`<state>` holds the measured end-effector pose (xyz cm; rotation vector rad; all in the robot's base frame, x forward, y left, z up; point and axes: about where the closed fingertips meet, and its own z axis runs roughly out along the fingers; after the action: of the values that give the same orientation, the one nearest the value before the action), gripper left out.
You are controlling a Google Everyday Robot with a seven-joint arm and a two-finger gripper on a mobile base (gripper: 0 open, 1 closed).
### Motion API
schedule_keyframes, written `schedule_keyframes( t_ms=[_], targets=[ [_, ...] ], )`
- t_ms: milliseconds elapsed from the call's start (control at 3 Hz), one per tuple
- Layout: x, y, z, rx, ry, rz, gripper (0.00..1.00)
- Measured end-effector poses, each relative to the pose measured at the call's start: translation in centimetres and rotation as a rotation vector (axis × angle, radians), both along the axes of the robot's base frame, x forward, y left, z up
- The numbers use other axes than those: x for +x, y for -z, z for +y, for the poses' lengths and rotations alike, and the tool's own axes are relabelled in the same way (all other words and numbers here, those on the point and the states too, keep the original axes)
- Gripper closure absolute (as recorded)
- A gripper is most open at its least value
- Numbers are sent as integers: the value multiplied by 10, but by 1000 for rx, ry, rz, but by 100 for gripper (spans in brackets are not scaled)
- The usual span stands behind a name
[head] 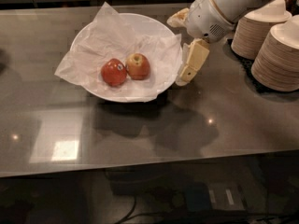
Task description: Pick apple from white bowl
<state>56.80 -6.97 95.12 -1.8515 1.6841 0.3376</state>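
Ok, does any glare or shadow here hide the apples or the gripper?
Camera view: no; a bright rectangular reflection lies on the table front left, clear of the white bowl; the bowl's shadow falls toward the camera; the apple and the red apple beside it are evenly lit; the gripper hangs just right of the bowl's rim, unshadowed.
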Motion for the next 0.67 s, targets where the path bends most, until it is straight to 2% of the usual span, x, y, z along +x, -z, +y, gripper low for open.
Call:
schedule_keyframes(
  t_ms=[667],
  targets=[
    [44, 37, 42, -19, -105, 36, 4]
  ],
)
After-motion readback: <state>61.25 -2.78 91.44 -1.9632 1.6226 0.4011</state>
